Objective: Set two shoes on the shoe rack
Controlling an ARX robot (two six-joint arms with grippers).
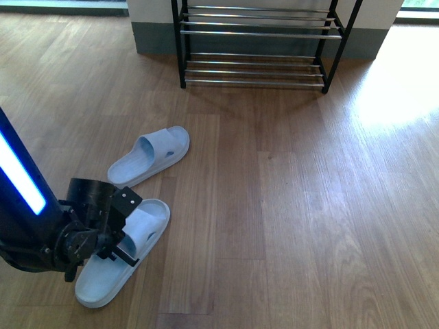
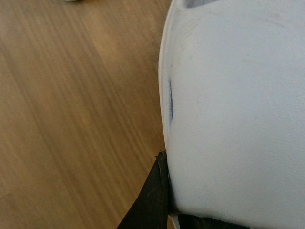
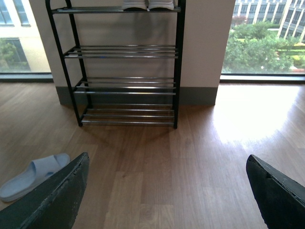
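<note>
Left arm (image 1: 31, 226) reaches low over the floor (image 1: 309, 205), well out from the shoe rack (image 1: 257, 41), with its wrist bent down. The left gripper (image 1: 120, 252) sits on the strap of the sandal farther from the rack (image 1: 103, 279). In the left wrist view one black finger (image 2: 153, 198) presses the strap's edge, with pale blue strap (image 2: 233, 114) filling most of the frame; the grip is clenched. That sandal lies flat on the floor with its toe toward the rack. The second sandal (image 1: 149, 156) lies between it and the rack, just beside the first, not touching, also flat. The right gripper (image 3: 167, 157) is seen only in its own wrist view, held above the floor facing the rack, fingers (image 3: 52, 200) spread wide and holding nothing. The rack stands against a white wall (image 3: 205, 43); its lower tiers are bare rods, and white soles of shoes (image 3: 147, 5) show on the top tier. Bare floor lies between the sandals and the rack.
</note>
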